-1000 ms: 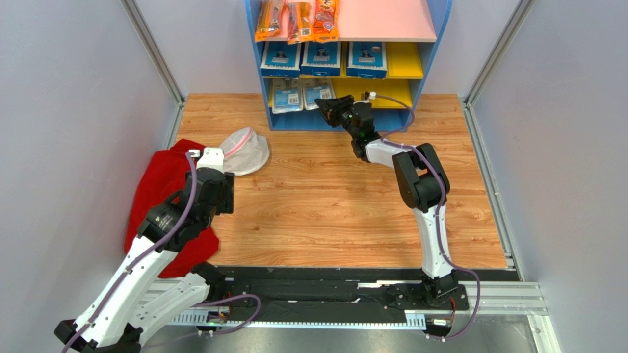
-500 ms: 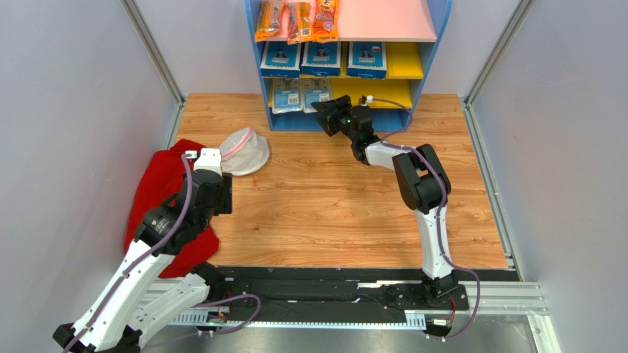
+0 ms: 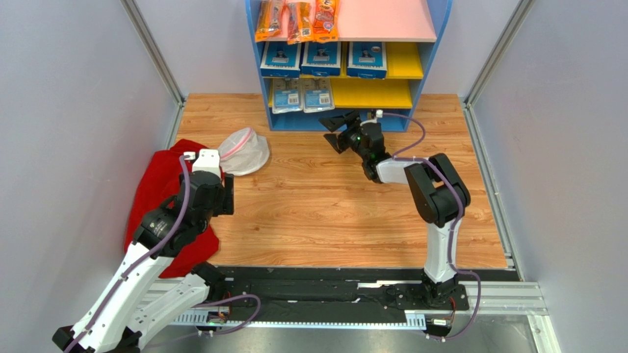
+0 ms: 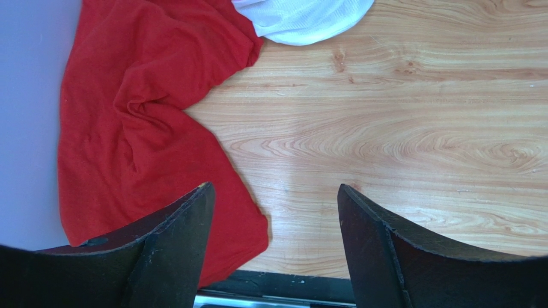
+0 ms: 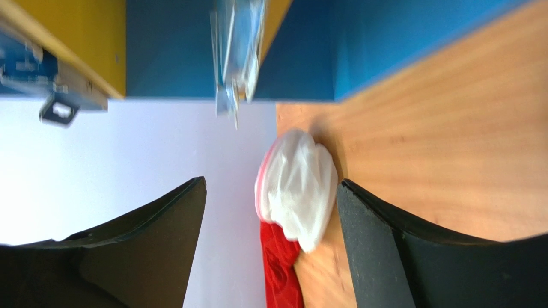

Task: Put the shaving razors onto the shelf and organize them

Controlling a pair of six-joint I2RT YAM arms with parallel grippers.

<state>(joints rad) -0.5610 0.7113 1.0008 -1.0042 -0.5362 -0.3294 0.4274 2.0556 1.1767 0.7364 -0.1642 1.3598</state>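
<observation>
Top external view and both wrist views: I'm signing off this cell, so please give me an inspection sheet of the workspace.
Surface: wood-grain table, no damage seen.
Job's things: three larger razor packs on the shelf, upper yellow board; two paler packs on the lower.
Clutter: orange snack packets on the pink top; red cloth and white mesh bag at left.
Grippers: left gripper open, empty, over the cloth's edge; right gripper open, empty, near the shelf front.
Cables: purple cables along both arms, no snag seen.
Surroundings: grey walls; metal frame rails along them; black beam and rail at the front.
</observation>
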